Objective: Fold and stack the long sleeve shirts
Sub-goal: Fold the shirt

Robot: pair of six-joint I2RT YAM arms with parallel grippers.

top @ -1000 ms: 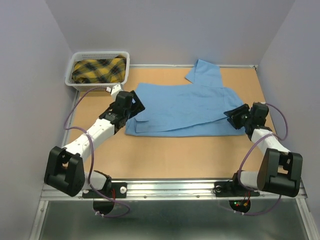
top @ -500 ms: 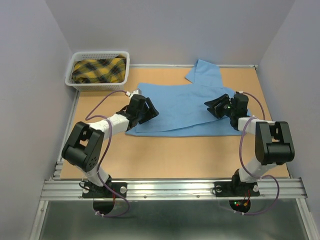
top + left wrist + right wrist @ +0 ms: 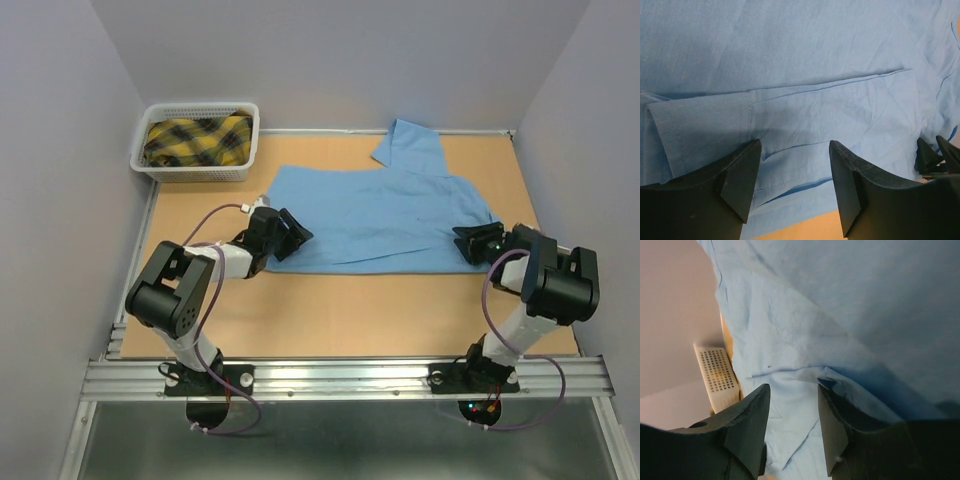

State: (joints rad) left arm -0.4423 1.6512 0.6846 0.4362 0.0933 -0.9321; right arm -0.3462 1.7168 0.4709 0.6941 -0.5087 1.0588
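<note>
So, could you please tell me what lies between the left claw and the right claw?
The light blue shirt fills that stretch, from left claw to right claw, nothing else on it; the top view shows this.

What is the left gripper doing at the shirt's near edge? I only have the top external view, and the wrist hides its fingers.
Observer: The left gripper is open, fingertips just over the near hem of the light blue shirt, nothing pinched.
Operator: Anything lying ahead of it?
Observer: A sleeve cuff lies flat on the shirt just beyond one finger.
Operator: And the right gripper?
Observer: The right gripper is open too, with a raised wrinkle in the cloth just ahead of its fingertips.
</note>
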